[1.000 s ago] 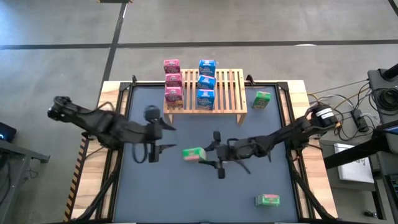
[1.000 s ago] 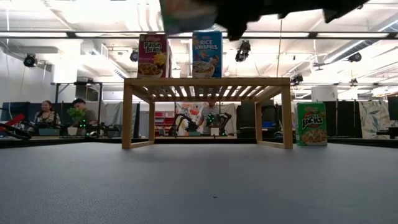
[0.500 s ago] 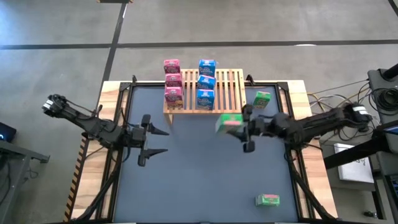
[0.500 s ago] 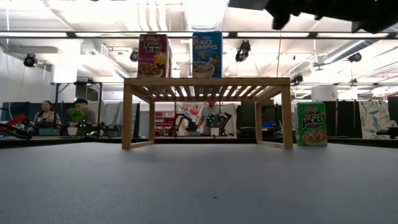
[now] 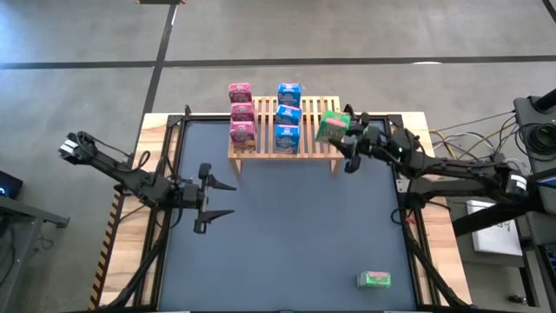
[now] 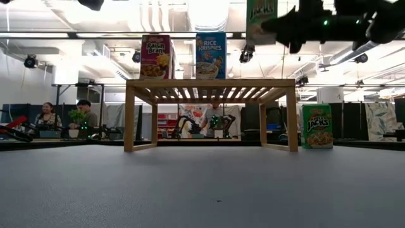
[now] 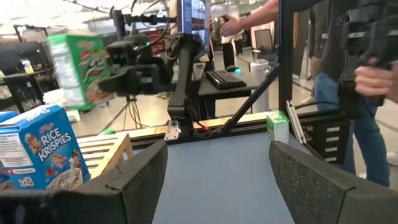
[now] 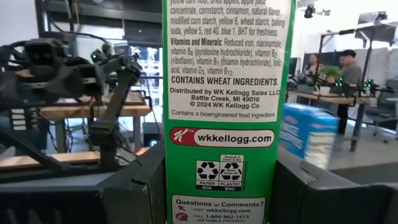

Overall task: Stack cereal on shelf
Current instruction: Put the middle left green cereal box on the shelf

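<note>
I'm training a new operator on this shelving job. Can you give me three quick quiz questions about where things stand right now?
1. True or false: the right gripper carries a green cereal box above the shelf's right end.
2. How many boxes stand on the shelf now?
A. four
B. six
C. nine
3. Fill in: the left gripper hovers over the mat with its fingers ____.

Key
1. True; the low view shows the box held above the shelf top.
2. B: three pink boxes, three blue boxes.
3. open, holding nothing.
</note>
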